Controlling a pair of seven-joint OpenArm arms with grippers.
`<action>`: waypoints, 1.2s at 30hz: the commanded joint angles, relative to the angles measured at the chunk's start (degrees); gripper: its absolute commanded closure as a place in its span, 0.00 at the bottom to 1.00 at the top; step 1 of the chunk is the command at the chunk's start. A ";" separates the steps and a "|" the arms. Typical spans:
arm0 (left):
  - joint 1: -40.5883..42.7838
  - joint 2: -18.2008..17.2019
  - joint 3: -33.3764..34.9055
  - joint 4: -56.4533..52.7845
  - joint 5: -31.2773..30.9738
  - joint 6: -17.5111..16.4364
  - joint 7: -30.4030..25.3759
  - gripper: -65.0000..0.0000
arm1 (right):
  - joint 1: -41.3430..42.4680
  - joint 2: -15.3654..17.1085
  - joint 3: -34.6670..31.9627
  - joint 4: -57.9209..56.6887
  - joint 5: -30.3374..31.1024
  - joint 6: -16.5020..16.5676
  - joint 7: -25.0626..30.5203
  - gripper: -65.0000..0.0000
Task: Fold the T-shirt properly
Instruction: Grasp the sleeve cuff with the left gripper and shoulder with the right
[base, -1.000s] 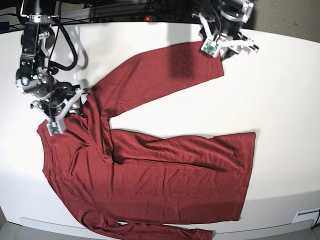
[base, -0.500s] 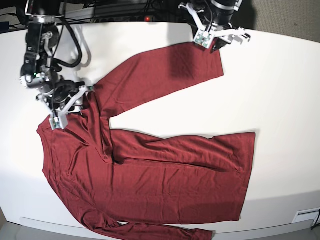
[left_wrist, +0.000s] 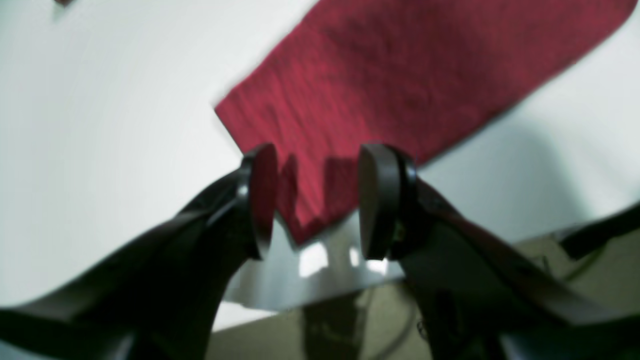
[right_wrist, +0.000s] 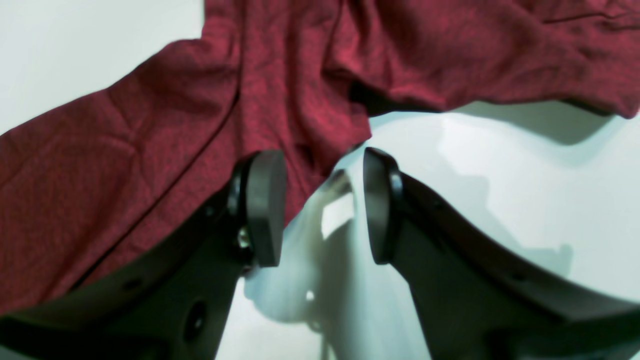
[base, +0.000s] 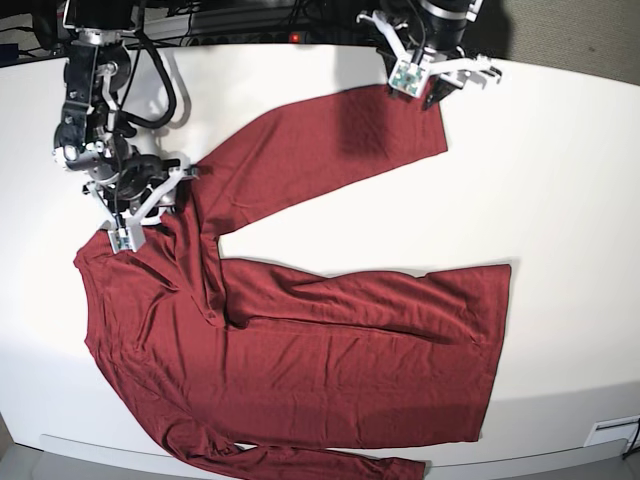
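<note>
The dark red T-shirt (base: 330, 340) lies spread on the white table (base: 560, 180), one long sleeve (base: 320, 150) stretched toward the back right. My left gripper (base: 436, 92) hangs over that sleeve's cuff end, close to the table's back edge. In the left wrist view the left gripper (left_wrist: 320, 200) is open and the cuff (left_wrist: 380, 80) lies flat below its fingers. My right gripper (base: 150, 205) sits at the shirt's shoulder on the left. In the right wrist view the right gripper (right_wrist: 322, 207) is open, and the fabric edge (right_wrist: 310, 130) lies beside one finger (right_wrist: 265, 210).
The table's back edge (left_wrist: 310, 280) runs just behind the cuff, with cables and a power strip (base: 293, 37) beyond it. A second sleeve (base: 300, 462) trails along the front edge. A small white fitting (base: 610, 432) sits at the front right corner.
The left gripper has shifted left along the back edge to the cuff and is still moving. The right gripper has crept down and a little right along the shoulder. Both stay open.
</note>
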 joint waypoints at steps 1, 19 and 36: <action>0.46 0.11 0.00 -0.17 0.61 0.44 -1.16 0.60 | 0.76 0.48 0.22 0.98 0.13 0.20 0.79 0.60; -1.44 2.01 -0.11 -4.11 -8.59 0.24 2.38 0.44 | 0.76 0.48 0.22 0.98 0.39 0.20 -1.07 0.60; -3.02 1.99 -0.09 -4.31 -6.64 0.31 4.85 1.00 | 0.76 0.50 0.22 0.98 0.37 0.17 -3.21 0.89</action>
